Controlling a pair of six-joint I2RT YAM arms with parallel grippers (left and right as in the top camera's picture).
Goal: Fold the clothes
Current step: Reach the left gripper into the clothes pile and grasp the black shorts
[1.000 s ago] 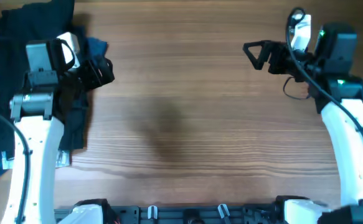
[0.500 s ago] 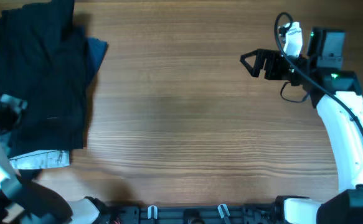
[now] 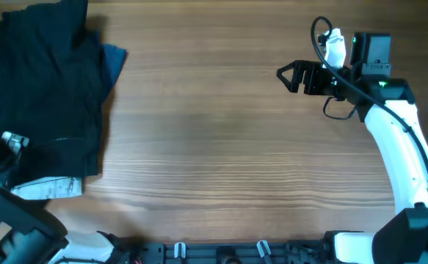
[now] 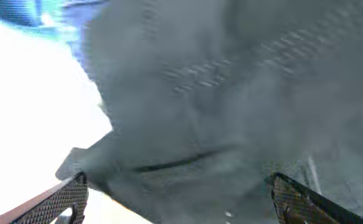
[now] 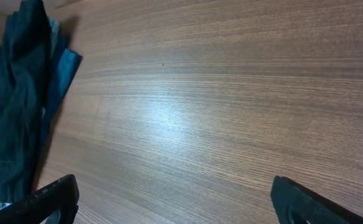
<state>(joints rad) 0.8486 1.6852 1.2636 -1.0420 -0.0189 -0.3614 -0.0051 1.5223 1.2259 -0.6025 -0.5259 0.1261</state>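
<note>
the left gripper, fingers apart, is coming down onto the clothes to grab them. the right gripper, also spread, is drifting leftward.

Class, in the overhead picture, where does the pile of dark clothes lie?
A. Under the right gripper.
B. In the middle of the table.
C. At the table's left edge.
C: the dark clothes are heaped along the left edge of the table, and the right gripper hangs over bare wood.
</note>
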